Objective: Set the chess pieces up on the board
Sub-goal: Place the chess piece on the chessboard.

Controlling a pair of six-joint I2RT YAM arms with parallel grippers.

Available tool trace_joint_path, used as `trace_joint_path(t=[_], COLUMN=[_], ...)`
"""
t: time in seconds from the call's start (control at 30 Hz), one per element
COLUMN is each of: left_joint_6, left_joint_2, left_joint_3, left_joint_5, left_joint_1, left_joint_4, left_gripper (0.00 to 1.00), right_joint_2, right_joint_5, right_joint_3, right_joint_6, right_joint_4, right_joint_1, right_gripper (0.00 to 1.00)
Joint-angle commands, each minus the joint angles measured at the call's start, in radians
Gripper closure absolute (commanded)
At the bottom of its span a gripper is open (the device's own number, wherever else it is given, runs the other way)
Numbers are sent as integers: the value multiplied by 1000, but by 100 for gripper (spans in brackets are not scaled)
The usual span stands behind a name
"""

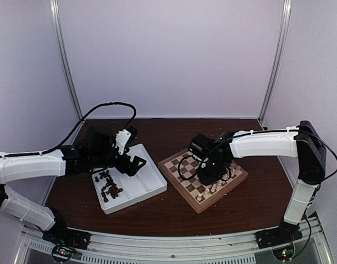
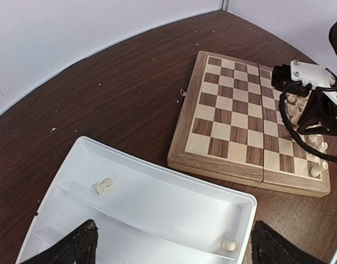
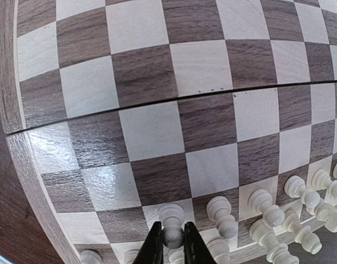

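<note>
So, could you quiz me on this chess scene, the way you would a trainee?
1. Fill in: the left tool has its jaws ___.
2. True or false: over the board, the right tool pinches a dark piece.
3. The dark pieces lie: A on the board; B in the white tray; C in the left tool.
Key: 1 open; 2 false, it pinches a cream piece; 3 B.

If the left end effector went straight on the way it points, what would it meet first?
Probably the chessboard: the open left end effector points past the white tray, though depth is unclear.
</note>
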Motion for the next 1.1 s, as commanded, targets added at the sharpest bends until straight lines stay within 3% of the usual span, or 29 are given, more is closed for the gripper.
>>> trace_joint_path(t=[0.0, 1.07], left_joint_6=[7, 4], left_joint_2=[5, 28], left_joint_3=[19, 26], left_joint_5=[18, 53], left_joint_1=[-4, -4], left_joint_4=[34, 39], left_gripper=[3, 4], right_joint_2=[-5, -27], right_joint_5=[27, -19], right_joint_3=[21, -5], right_joint_6=[0, 7], right_joint_4=[-17, -17], right_joint_1=[-6, -6], right_gripper=[87, 90])
